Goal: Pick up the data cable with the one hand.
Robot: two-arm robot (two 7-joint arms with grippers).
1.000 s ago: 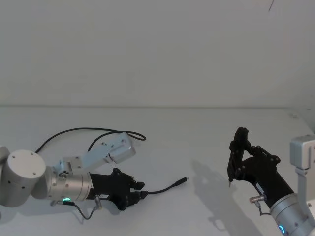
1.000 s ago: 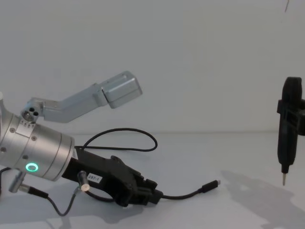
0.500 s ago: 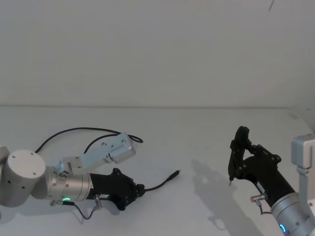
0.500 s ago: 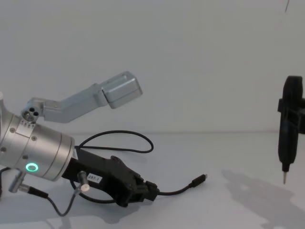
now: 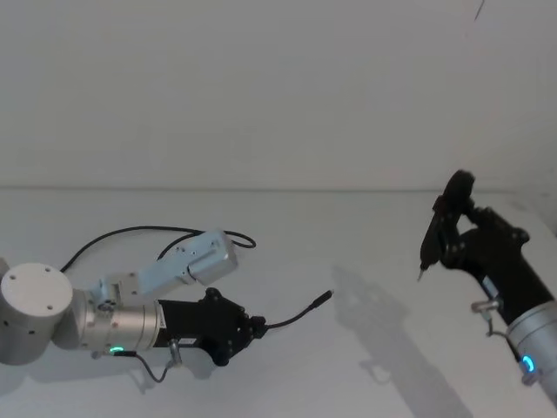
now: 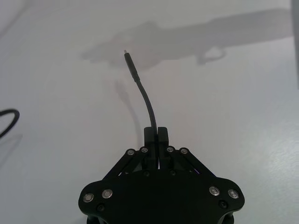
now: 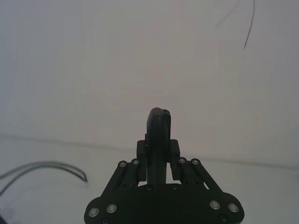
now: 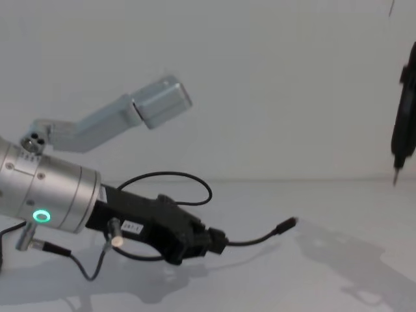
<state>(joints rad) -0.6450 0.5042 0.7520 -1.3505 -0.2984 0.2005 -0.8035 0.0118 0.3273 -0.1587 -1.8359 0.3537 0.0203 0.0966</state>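
left pincer (image 5: 254, 328) is clenching the data cable (image 5: 291, 319) between its jaws, sitting low over the left part of the surface (image 5: 365, 235) and pointing toward the robot's right. that surface is spreading pale and flat under both arms and meeting a plain wall (image 5: 261, 87) behind. a thick silver cylinder (image 5: 122, 326) is carrying the left pincer, with a green ring light (image 5: 113, 351) glowing on it, and a silver box (image 5: 209, 257) on a bracket is jutting out above it. over on the right, the right pincer (image 5: 424, 261) is hanging well above the surface with its tip pointing roughly level and its fingers (image 7: 159, 126) lying pressed together, well apart from the cable. the data cable is running in a long black loop across the surface behind the left pincer, then passing through the jaws and coming out in front as a short curved stretch. in the left wrist view the fingers (image 6: 161, 135) are squeezing the cord where it enters, and the free stretch is arching away from them. a thin grey wire (image 5: 152, 376) is sagging beneath the cylinder. a small white label (image 8: 132, 227) is showing on the side of the left pincer's body. at the cable's free end the small plug (image 5: 324, 299) is standing raised off the surface, its shadow falling apart from it.
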